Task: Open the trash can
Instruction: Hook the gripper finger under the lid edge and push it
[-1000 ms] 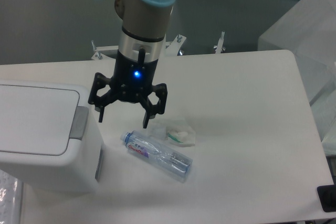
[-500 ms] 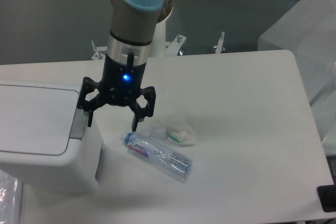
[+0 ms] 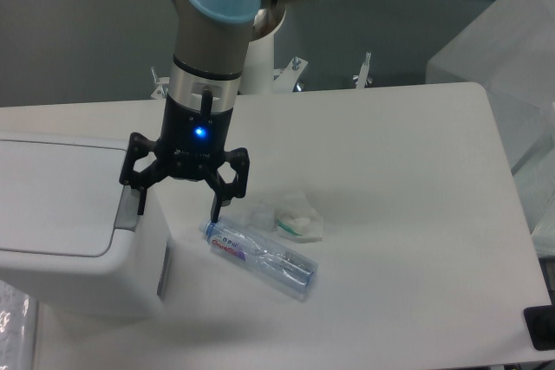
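Observation:
The trash can (image 3: 65, 223), a big white boxy bin with a flat lid, stands at the left edge of the table. Its grey push tab (image 3: 130, 210) runs along the lid's right side. My gripper (image 3: 177, 210) hangs open just right of the lid, pointing down. Its left fingertip (image 3: 140, 203) sits over the grey tab; whether it touches is unclear. The right fingertip (image 3: 215, 211) hovers above the table near a bottle's cap. Nothing is held between the fingers.
A clear plastic water bottle (image 3: 260, 257) lies on its side right of the bin. A crumpled clear wrapper (image 3: 290, 218) lies just behind it. Translucent white boxes (image 3: 507, 58) stand off the table's right edge. A black object (image 3: 539, 327) pokes in at the lower right.
The arm has swung left, carrying the open gripper from above the bottle toward the bin, so the left finger now stands over the grey tab. The lid stays closed.

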